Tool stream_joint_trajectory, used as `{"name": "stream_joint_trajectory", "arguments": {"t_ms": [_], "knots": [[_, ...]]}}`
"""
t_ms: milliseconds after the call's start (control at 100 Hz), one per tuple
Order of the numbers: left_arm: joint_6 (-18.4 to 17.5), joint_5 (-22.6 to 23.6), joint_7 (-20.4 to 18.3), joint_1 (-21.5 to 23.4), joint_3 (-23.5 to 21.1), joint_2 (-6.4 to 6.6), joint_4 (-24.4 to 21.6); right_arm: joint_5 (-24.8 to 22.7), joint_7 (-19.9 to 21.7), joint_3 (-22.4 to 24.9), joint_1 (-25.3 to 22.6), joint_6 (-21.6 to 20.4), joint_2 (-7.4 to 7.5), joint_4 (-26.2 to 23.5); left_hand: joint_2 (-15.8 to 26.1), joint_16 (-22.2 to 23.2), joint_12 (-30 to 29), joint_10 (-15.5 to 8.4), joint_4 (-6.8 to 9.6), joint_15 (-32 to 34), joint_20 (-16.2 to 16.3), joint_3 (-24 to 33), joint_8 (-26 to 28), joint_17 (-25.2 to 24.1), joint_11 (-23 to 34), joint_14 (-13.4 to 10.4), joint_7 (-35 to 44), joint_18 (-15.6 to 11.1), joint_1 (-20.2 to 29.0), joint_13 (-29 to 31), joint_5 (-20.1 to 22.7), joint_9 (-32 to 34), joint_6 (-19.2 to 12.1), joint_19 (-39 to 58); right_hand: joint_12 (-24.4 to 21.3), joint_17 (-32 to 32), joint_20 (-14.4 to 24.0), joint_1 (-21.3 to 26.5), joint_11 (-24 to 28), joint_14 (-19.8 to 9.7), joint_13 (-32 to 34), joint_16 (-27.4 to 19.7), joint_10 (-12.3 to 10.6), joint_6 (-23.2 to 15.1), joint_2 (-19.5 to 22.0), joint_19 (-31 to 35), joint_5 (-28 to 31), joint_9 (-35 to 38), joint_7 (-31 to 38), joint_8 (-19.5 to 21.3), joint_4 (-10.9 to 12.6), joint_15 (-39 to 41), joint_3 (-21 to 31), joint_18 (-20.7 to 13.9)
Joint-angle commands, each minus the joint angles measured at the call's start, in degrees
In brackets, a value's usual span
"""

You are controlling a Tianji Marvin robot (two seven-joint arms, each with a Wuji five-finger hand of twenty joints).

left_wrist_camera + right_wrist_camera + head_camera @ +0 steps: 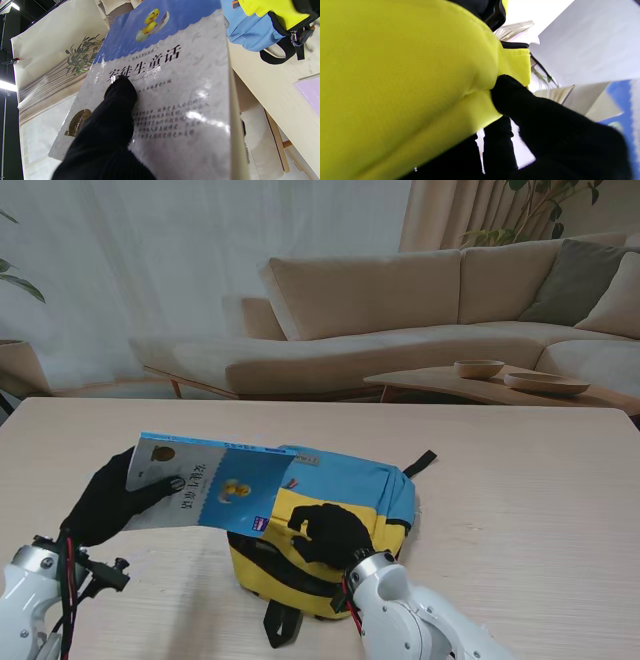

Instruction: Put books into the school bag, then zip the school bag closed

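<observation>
The left hand [112, 502], in a black glove, pinches one book [210, 483]: its thumb [120, 97] presses flat on the cover while the other fingers are hidden under the book. The right hand [335, 535], also gloved in black, pinches a fold of the yellow fabric at the edge of the bag's opening, thumb [510, 95] on the outside of the cloth. The single book is held off the table, tilted, with its far end over the left end of the one school bag [340, 510]. Its cover is blue along one edge and pale grey elsewhere, showing a yellow duckling and large Chinese characters reading 安徒生童话, with smaller print too fine to read. The bag is yellow and light blue with black straps, lying on its side on a pale wooden table [520, 480]. Beyond the table stand one beige sofa [420, 310] and a low table carrying two wooden bowls [478, 368].
</observation>
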Motion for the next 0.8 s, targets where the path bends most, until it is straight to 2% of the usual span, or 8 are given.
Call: {"name": "stream_joint_trajectory", "arguments": {"t_ms": [0,100,210,540,790], "knots": [[0.21,-0.41,-1.25,1.62,-0.67,-0.22,-1.98,0.04,0.66,0.52,0.94,0.44,-0.9,-1.32,7.47,1.12,0.97,-3.16,2.07,2.04,1.8,8.72,7.74,0.4,3.67,-0.22,9.5,1.78,9.98,1.57,7.44,2.37,-8.77,3.74,3.65,0.86,2.4,4.41,4.59,-2.08,2.42,2.12,2.01,-4.1,3.77,4.61,-0.2,-1.75,11.19,6.34,2.53,4.78,-0.26,-0.35],[0.48,0.32,-1.31,3.35,-1.55,-0.25,-3.1,0.52,0.4,1.08,1.98,2.32,-1.26,-1.65,7.52,1.19,0.99,-3.14,2.15,2.12,1.95,8.62,7.75,0.48,3.64,-0.25,9.45,1.96,9.98,1.67,7.4,2.34,-8.73,3.81,7.07,1.36,4.14,4.89,7.91,-3.0,2.97,3.46,1.57,-4.49,4.51,7.2,-1.03,-1.96,15.08,9.3,4.8,8.54,0.13,-0.93],[1.48,0.16,-2.09,5.31,-2.6,-0.21,-4.42,1.33,-0.72,1.84,2.62,3.4,-1.77,-1.91,7.75,1.25,1.05,-2.98,2.32,2.03,2.05,8.68,7.74,0.38,3.57,-0.12,9.36,2.11,9.98,1.42,7.38,2.19,-8.66,3.69,8.19,1.29,4.76,4.99,8.82,-3.04,3.15,3.81,1.46,-4.59,5.07,8.02,-0.7,-1.8,16.43,10.31,6.2,9.64,0.71,-0.88],[9.15,3.33,-6.07,8.27,-3.56,0.49,-7.21,1.59,-4.46,3.41,3.76,4.46,-2.9,-3.21,8.18,1.57,1.36,-2.83,2.85,2.5,2.6,8.25,7.78,0.79,3.58,-0.48,8.74,1.68,9.98,1.49,6.7,1.88,-8.33,4.23,8.57,1.05,4.97,5.26,8.5,-2.93,2.6,3.81,1.46,-4.95,6.08,7.85,-0.77,-2.14,16.25,10.57,6.48,9.65,-0.5,-0.95],[17.64,3.46,-7.73,4.58,0.15,0.92,-5.41,1.34,-6.22,4.28,3.5,4.11,-3.25,-5.15,8.42,1.67,1.42,-2.62,3.06,2.73,2.94,8.32,8.0,0.81,3.65,-0.29,8.66,1.73,9.98,1.27,6.16,1.6,-8.08,4.25,8.99,0.75,5.08,5.76,8.16,-2.83,1.93,3.85,1.57,-4.93,7.06,7.62,-1.15,-2.73,15.95,10.9,6.45,9.51,-1.82,-1.11]]}}
